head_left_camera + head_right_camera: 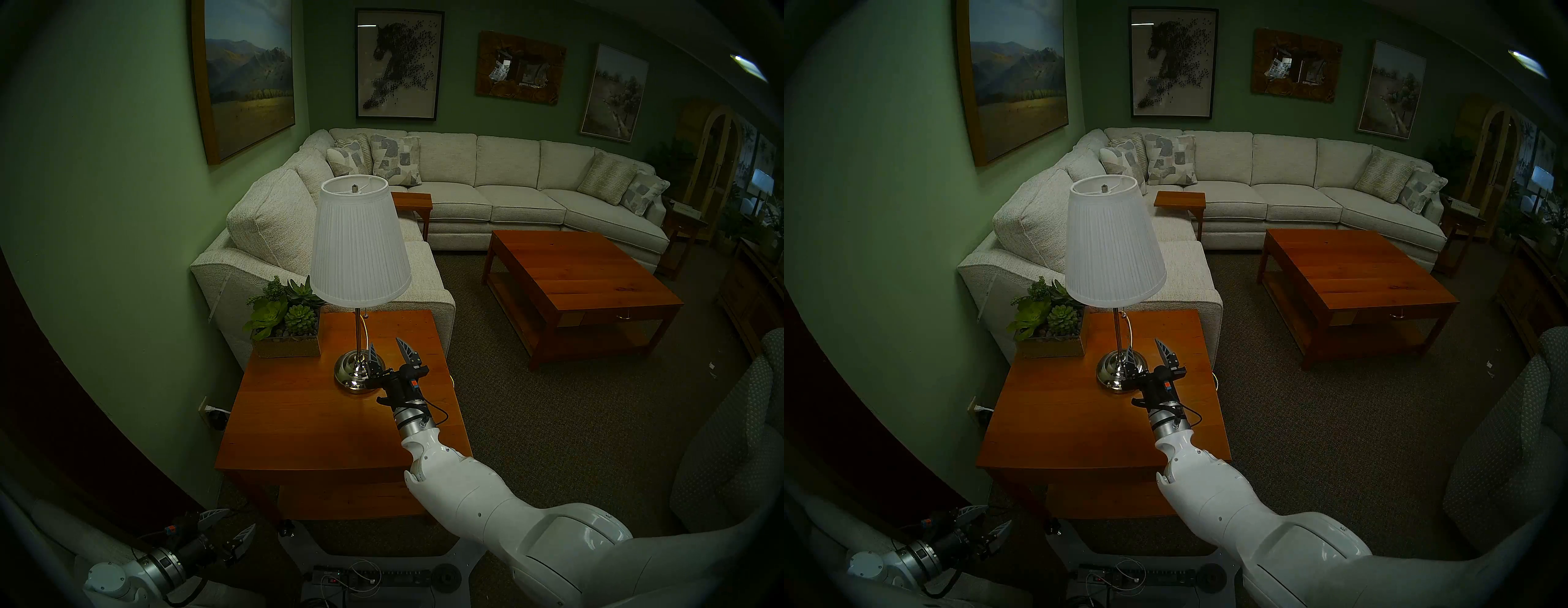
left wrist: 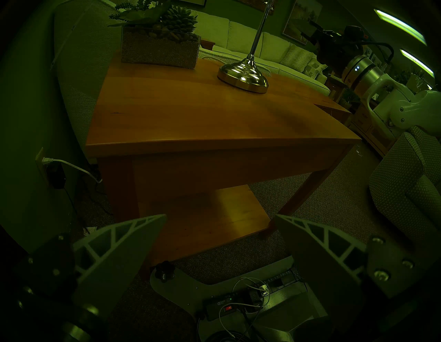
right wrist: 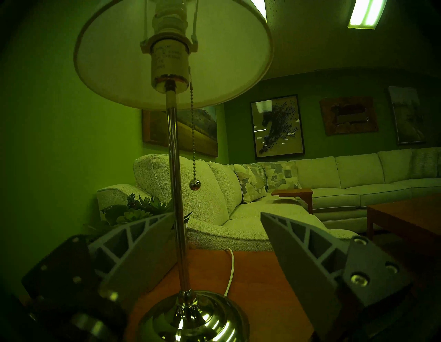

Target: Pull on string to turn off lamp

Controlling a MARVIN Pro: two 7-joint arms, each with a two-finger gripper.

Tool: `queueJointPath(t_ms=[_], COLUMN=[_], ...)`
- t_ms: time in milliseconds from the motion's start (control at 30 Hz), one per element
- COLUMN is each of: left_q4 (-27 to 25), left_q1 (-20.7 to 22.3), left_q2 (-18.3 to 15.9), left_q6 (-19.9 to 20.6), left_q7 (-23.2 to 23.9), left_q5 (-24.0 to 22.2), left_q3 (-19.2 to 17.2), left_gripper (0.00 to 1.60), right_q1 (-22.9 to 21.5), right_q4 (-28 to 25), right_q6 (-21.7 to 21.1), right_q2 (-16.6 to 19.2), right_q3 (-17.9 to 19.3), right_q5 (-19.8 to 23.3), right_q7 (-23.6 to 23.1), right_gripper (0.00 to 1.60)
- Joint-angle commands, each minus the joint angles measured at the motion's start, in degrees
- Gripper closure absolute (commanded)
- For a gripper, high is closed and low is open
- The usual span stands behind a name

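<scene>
The lamp stands on a wooden side table, with a white pleated shade, a slim pole and a chrome base. The shade does not glow. The string is a thin bead chain hanging from the socket beside the pole, ending in a small ball; it barely shows in the head view. My right gripper is open and empty, beside the pole, well above the base, below the ball. In the right wrist view the pole passes just inside its left finger. My left gripper is open and empty, at about table-top height.
A planter of succulents sits on the side table left of the lamp. A power cord runs back from the base. A cream sectional sofa stands behind, a wooden coffee table to the right, an armchair at far right.
</scene>
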State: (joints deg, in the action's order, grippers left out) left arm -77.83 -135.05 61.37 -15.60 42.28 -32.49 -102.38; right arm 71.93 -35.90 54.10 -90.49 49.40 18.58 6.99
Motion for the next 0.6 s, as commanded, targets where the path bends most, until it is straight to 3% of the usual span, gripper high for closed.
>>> queueJointPath(t_ms=[0,133,300,367,400,567], left_q4=[-0.63,-0.63,-0.62,-0.61,-0.61,-0.67], left_q1=[0.11,0.11,0.12,0.13,0.13,0.09], left_q2=[-0.13,-0.13,-0.13,-0.13,-0.13,-0.13], left_q6=[-0.22,-0.23,-0.23,-0.23,-0.23,-0.25], left_q7=[0.11,0.12,0.13,0.13,0.13,0.14], left_q5=[-0.11,-0.11,-0.11,-0.11,-0.11,-0.13], left_q3=[-0.21,-0.21,-0.21,-0.20,-0.20,-0.23], left_gripper=[0.00,0.00,0.00,0.00,0.00,0.00], right_q1=[3.48,4.57,4.54,3.97,4.36,5.98], right_q4=[-6.44,-8.84,-12.88,-12.79,-14.19,-17.95], right_q6=[0.90,0.90,0.90,0.90,0.90,0.90], right_q2=[0.51,0.89,2.27,2.33,2.91,4.61], right_q3=[-0.43,-0.61,-0.04,0.12,0.14,0.45], right_q5=[-1.67,-2.76,-4.19,-4.56,-4.83,-5.73], right_q7=[-0.07,0.02,0.61,0.59,0.68,1.04], right_gripper=[0.33,0.23,0.24,0.13,0.00,0.00])
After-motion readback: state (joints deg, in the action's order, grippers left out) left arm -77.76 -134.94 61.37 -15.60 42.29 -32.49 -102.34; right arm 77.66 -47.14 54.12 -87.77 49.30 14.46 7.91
